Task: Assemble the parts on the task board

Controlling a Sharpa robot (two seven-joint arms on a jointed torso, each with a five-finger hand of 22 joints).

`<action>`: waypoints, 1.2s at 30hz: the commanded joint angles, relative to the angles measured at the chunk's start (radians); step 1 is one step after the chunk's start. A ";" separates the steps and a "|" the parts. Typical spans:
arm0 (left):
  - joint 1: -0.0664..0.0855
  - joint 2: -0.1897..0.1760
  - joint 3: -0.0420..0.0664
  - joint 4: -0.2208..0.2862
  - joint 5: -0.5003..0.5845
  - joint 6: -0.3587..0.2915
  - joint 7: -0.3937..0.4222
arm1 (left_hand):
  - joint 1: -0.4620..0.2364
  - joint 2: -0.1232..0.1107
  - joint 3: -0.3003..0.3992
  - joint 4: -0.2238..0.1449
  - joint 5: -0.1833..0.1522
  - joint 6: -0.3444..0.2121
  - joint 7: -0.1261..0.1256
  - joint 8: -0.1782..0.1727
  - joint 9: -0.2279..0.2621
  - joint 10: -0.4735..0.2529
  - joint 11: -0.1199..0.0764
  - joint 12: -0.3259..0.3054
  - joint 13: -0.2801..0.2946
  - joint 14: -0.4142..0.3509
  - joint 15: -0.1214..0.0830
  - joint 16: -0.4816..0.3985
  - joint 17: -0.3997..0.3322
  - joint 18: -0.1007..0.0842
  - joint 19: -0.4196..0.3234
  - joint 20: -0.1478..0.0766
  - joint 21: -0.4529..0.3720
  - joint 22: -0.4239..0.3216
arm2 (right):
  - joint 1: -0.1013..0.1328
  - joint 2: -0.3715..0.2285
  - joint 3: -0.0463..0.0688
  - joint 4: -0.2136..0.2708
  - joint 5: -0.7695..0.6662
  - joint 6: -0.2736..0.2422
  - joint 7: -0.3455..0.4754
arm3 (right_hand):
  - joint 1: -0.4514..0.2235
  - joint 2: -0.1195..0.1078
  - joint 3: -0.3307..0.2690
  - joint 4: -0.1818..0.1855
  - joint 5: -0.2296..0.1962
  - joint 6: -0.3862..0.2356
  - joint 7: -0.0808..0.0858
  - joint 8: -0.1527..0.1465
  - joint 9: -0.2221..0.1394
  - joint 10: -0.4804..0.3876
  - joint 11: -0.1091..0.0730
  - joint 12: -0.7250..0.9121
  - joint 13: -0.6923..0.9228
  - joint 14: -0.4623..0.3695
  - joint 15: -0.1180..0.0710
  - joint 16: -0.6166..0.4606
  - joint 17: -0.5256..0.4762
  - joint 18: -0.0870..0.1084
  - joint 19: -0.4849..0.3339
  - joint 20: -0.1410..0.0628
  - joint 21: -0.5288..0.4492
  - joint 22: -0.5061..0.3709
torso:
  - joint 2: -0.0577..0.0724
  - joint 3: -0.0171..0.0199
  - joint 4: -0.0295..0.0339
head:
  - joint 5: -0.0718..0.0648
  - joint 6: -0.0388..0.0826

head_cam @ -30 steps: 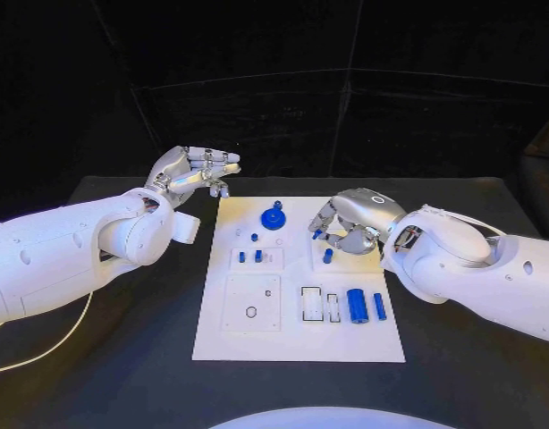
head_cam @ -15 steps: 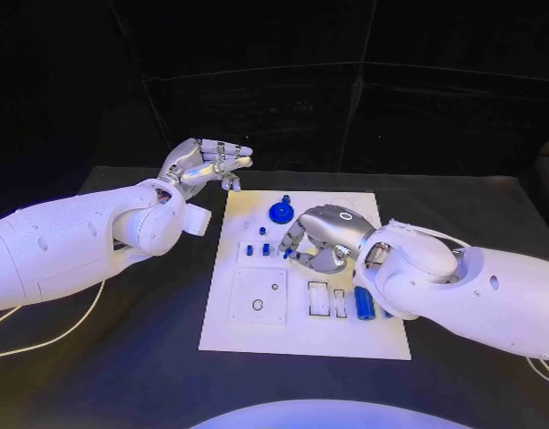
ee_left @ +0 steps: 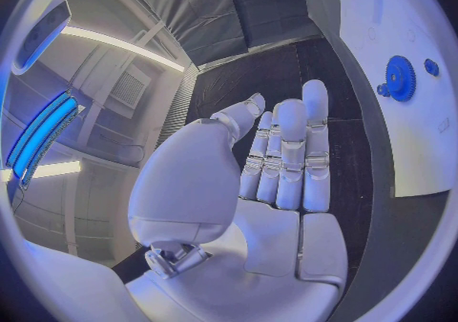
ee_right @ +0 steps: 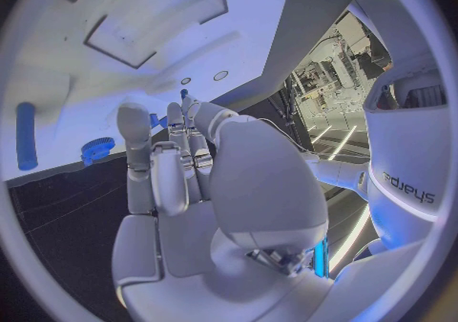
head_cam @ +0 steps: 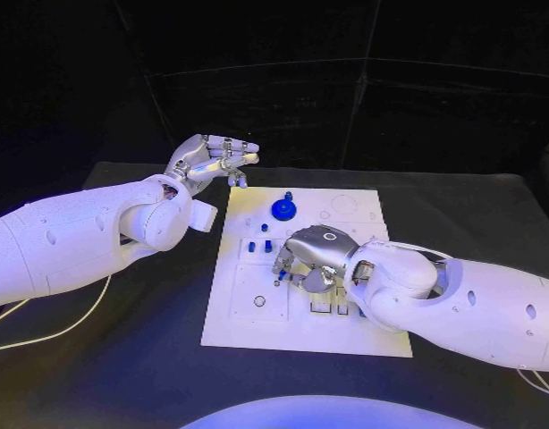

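Blue, a small peg [head_cam: 281, 275] showed pinched at the right hand's [head_cam: 311, 259] fingertips, low over the task board [head_cam: 251, 331] mid-plate, nearer than the gear [head_cam: 282, 210]. The left hand [head_cam: 207, 163] hovered off-board, fingers curled, empty.

The silver right hand [head_cam: 311, 259] covers the white plastic task board's [head_cam: 256, 331] middle; whatever lies beneath its palm is hidden.

Two glossy white, bulbous arms end in silver hands: left hand [head_cam: 207, 161], right hand [head_cam: 311, 255] (pale cables trail behind).
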 commanded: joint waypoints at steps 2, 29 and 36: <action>0.001 0.001 0.001 0.000 0.004 0.013 0.003 | -0.006 0.008 -0.007 0.000 0.000 -0.007 0.002 -0.005 -0.001 -0.004 0.003 0.005 0.001 -0.005 -0.001 -0.004 -0.001 0.013 -0.006 0.003 -0.004 -0.002 | -0.005 0.008 0.000 0.001 -0.054 0.027 -0.002 | -0.009 -0.002 0.004 -0.001 0.004 0.004 0.004 0.001 0.001 0.003 0.003 -0.003 0.001 0.046 -0.006 0.005 -0.001 -0.019 0.002 0.000 0.005 -0.001 | -0.001 0.0007 -0.0007 | 0.005 -0.002; 0.002 0.000 0.001 0.002 0.004 0.020 -0.003 | -0.006 0.007 -0.009 0.000 0.000 -0.009 0.002 -0.005 -0.001 -0.006 0.003 0.006 0.001 -0.006 -0.001 -0.005 -0.003 0.013 -0.006 0.003 -0.006 -0.003 | -0.010 0.042 -0.001 -0.030 -0.092 0.046 -0.021 | -0.011 -0.003 0.006 -0.002 0.006 0.003 0.004 0.001 0.001 0.003 0.003 -0.004 0.001 0.047 -0.005 0.007 0.002 -0.019 0.002 0.000 0.006 0.000 | -0.001 -0.0001 -0.0007 | 0.011 -0.010; 0.002 0.000 0.001 0.003 0.004 0.021 -0.005 | -0.006 0.007 -0.010 0.000 0.000 -0.010 0.003 -0.005 -0.002 -0.007 0.003 0.006 0.001 -0.006 -0.001 -0.005 -0.003 0.013 -0.006 0.003 -0.007 -0.003 | -0.012 0.054 -0.001 -0.036 -0.095 0.065 -0.020 | -0.013 -0.003 0.006 -0.002 0.006 0.003 0.004 0.001 0.001 0.003 0.003 -0.004 0.002 0.046 -0.005 0.006 0.000 -0.019 0.001 0.000 0.005 -0.001 | -0.001 0.0002 -0.0001 | 0.012 -0.012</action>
